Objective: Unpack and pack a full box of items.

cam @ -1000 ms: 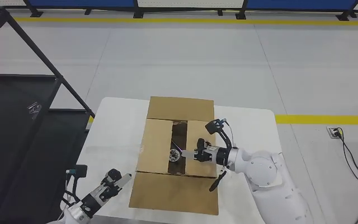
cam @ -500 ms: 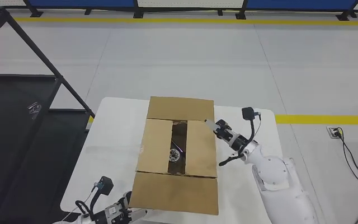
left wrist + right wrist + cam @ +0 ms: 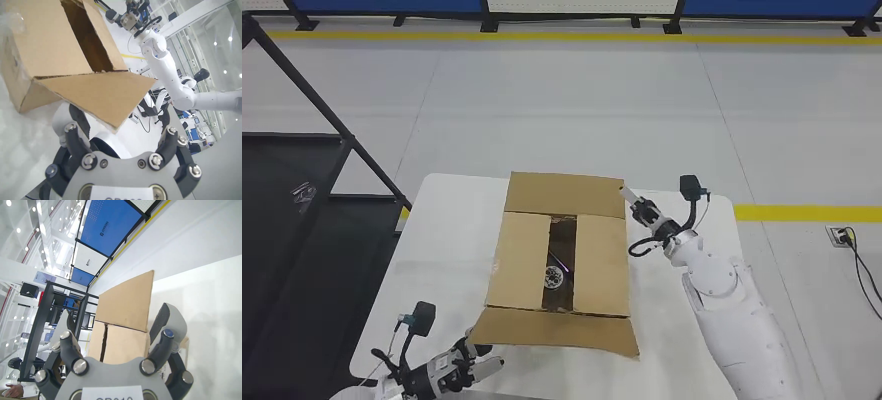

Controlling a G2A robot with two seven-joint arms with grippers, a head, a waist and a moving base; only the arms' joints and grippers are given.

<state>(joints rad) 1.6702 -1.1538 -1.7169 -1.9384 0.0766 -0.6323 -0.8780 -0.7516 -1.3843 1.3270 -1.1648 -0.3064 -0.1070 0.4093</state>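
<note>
A brown cardboard box (image 3: 597,265) stands in the middle of the white table (image 3: 442,250). Its two side flaps lie almost closed, with a dark gap (image 3: 564,245) between them. A round item (image 3: 555,275) shows through the gap. The far flap (image 3: 564,193) and near flap (image 3: 552,330) fold outward. My left gripper (image 3: 482,362) is open at the box's near left corner, beneath the near flap (image 3: 98,94). My right gripper (image 3: 632,200) is open by the far right corner of the box (image 3: 122,313), holding nothing.
A black metal rack (image 3: 302,230) stands beside the table's left side. Bare table lies to the left and right (image 3: 692,330) of the box. The near flap ends short of the table's front edge.
My right gripper has moved off the box's right side flap back to its far right corner. My left gripper has moved from the left front of the table to under the near flap, which has tilted.
</note>
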